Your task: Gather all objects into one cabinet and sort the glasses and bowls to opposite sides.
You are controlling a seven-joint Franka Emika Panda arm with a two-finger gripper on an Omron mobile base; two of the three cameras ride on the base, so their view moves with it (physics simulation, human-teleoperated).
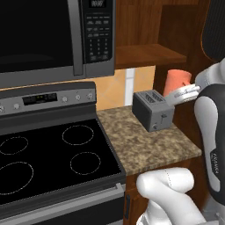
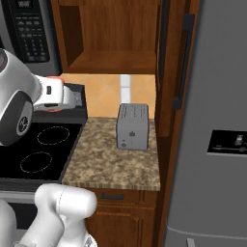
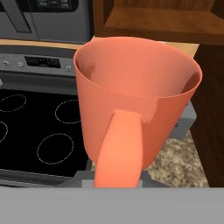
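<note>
The arm reaches level above the speckled tabletop (image 1: 145,145), its claw (image 1: 184,93) clamped on a coral-orange mug (image 3: 138,105), apparently by the handle; fingertips hidden.

Speckled brown granite bench (image 2: 101,164) between black stove (image 1: 48,154) and tall wooden side panel. Grey two-slot toaster (image 2: 132,126) sits on bench near back wall, upright, lever side toward front. Rest of bench bare. Open cabinet shelf (image 2: 116,61) above bench, apparently bare; back corners dim.

Even flat rendered light, soft faint shadows, no glare, slightly pixelated
</note>
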